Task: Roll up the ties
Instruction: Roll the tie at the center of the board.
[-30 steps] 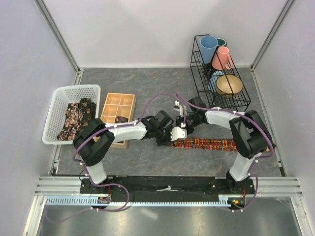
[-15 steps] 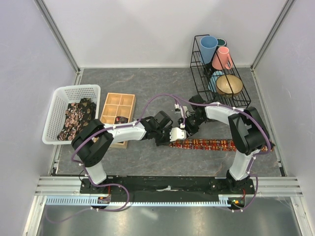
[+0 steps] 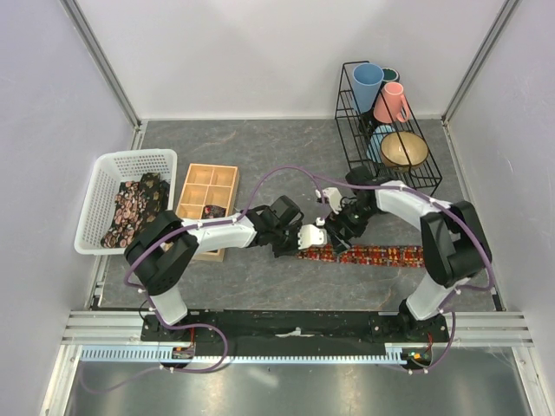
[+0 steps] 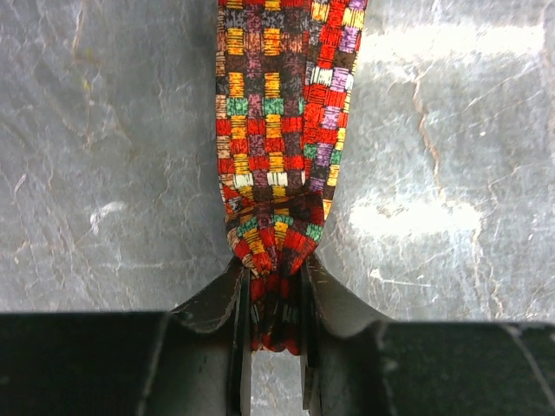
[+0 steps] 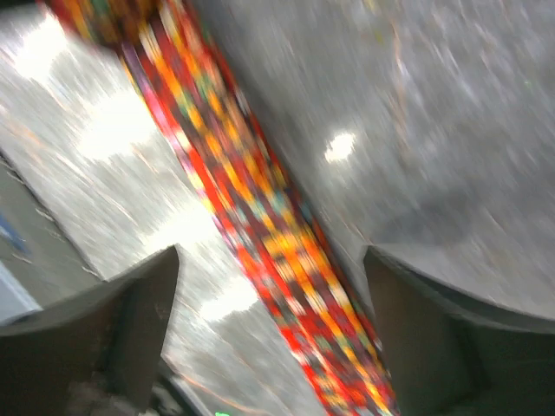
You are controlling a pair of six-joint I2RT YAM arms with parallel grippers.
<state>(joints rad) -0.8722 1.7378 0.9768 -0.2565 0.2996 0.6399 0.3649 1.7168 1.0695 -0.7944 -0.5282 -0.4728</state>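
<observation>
Fabric like this tie (image 4: 277, 130) should be light, limp and slippery, so it is best held at its end. Left gripper (image 4: 276, 299) pinches that bunched end, while the right gripper (image 5: 273, 303) hovers above with its jaws spread.

Grey marbled tbl (image 3: 277, 147) w/ white walls (image 3: 260, 61)

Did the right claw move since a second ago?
Yes. In the top view the right claw has slid to the right, farther from the wooden tray, and it now stands open over the tie.
</observation>
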